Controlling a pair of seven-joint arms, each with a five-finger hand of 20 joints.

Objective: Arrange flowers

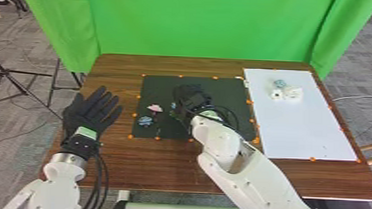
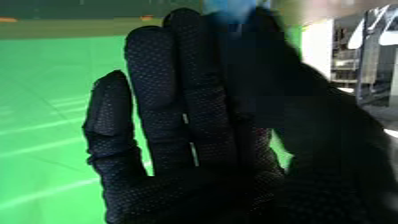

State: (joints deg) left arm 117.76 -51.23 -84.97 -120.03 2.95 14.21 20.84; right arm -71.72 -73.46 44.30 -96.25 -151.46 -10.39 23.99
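Dotted black fabric (image 2: 155,65) covers our right hand (image 1: 194,95), thumb and fingers clamped on a blue flower (image 2: 233,6) over the dark mat (image 1: 227,85); our left hand (image 1: 91,111) spreads, straight-fingered, over the wooden counter (image 1: 118,170).

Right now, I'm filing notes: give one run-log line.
right hand pinching blue flower over black mat; left hand open; pink flower on black mat; white flowers on white mat

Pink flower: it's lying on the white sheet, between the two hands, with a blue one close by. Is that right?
No, wrong surface: the head view shows the pink flower lying on the black mat. It is between the left hand and right hand, with a blue flower close by.
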